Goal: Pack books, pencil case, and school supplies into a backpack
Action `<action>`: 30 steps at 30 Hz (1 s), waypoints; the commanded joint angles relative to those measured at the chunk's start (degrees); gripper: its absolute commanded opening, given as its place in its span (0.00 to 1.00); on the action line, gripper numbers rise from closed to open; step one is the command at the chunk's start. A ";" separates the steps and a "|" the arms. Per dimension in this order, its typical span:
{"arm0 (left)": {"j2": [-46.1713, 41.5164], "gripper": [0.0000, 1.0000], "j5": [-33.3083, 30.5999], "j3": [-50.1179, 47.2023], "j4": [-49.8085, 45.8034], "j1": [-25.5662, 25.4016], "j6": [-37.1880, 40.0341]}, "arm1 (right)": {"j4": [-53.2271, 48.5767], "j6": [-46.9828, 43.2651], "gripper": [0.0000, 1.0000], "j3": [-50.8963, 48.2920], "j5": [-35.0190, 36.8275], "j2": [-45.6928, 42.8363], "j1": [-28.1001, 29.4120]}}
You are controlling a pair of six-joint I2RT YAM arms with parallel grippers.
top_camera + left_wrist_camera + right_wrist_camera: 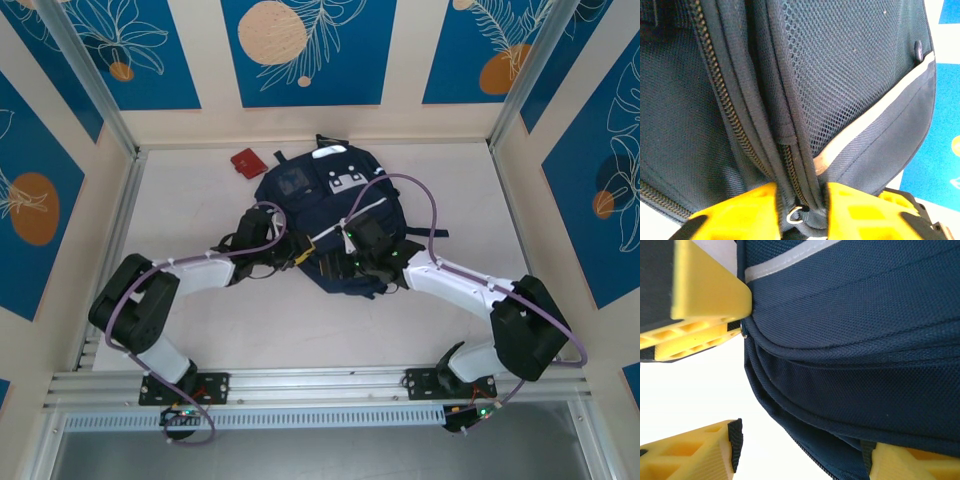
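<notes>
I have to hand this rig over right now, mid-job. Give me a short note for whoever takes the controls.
Left hand: shut on a zippered seam fold of the large navy-blue fabric backpack, by a small metal ring.
Right hand: open, tips at the backpack's edge, gripping nothing.
Backpack lies on the white table; a small flat red item lies beyond its far-left corner.
Done: nothing visibly packed; contents cannot be told.
Left: open the backpack, load the supplies, probably including the red item.
</notes>
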 commanded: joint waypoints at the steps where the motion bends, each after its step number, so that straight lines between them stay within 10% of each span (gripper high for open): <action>1: -0.61 0.16 0.47 2.37 3.15 -0.45 1.19 | 2.64 0.44 0.65 -0.76 0.45 -2.72 -0.10; 15: -5.54 0.00 -0.24 4.62 -4.51 -0.40 5.45 | -0.25 4.29 0.61 -4.15 6.14 -4.09 -0.44; 23: -6.22 0.36 -0.66 5.68 -11.22 -1.22 6.81 | 3.20 8.36 0.61 -5.69 2.83 -6.86 -3.49; 30: -3.79 0.42 -1.27 6.86 -11.47 -1.36 4.54 | 4.67 10.42 0.61 -7.13 0.50 -9.20 -5.85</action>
